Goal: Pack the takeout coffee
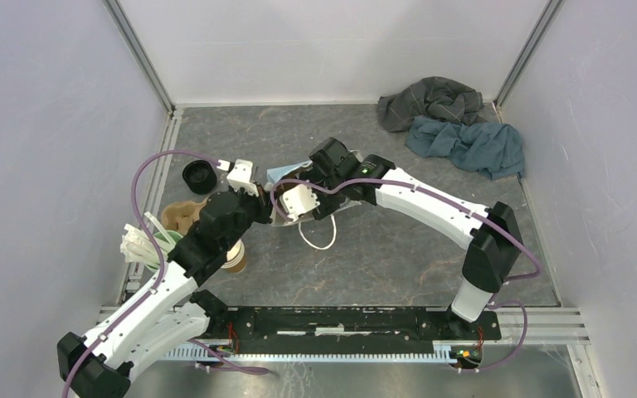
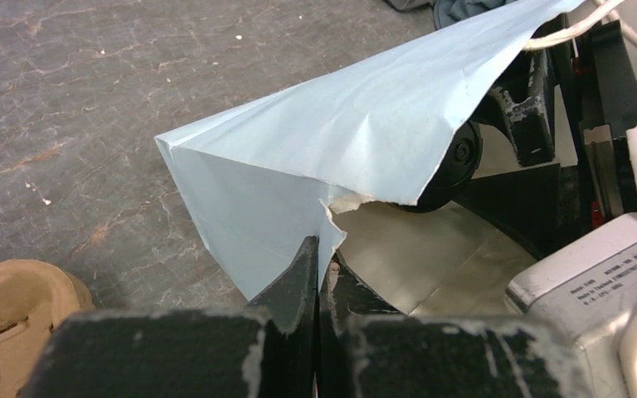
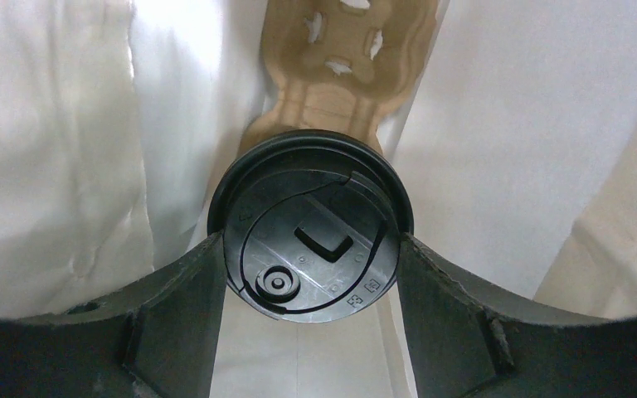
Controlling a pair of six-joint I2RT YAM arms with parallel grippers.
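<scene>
In the right wrist view the takeout coffee (image 3: 311,220) shows from above as a round black lid. My right gripper (image 3: 308,274) is shut on it, a finger pressing each side. It hangs inside the pale blue paper bag (image 2: 315,157), whose white inner walls surround it, above a brown cardboard cup carrier (image 3: 344,50) at the bag's bottom. My left gripper (image 2: 322,249) is shut on the bag's torn rim and holds the mouth open. From the top camera the bag (image 1: 286,174) is mostly hidden under both wrists, and the cup is hidden.
Left of the bag are a black round container (image 1: 200,176), another cardboard carrier (image 1: 181,217), a stack of lidless brown cups (image 1: 235,259) and a pale green cup of white sticks (image 1: 145,245). Two crumpled cloths (image 1: 452,120) lie at the back right. The bag's white handle loop (image 1: 319,236) trails forward.
</scene>
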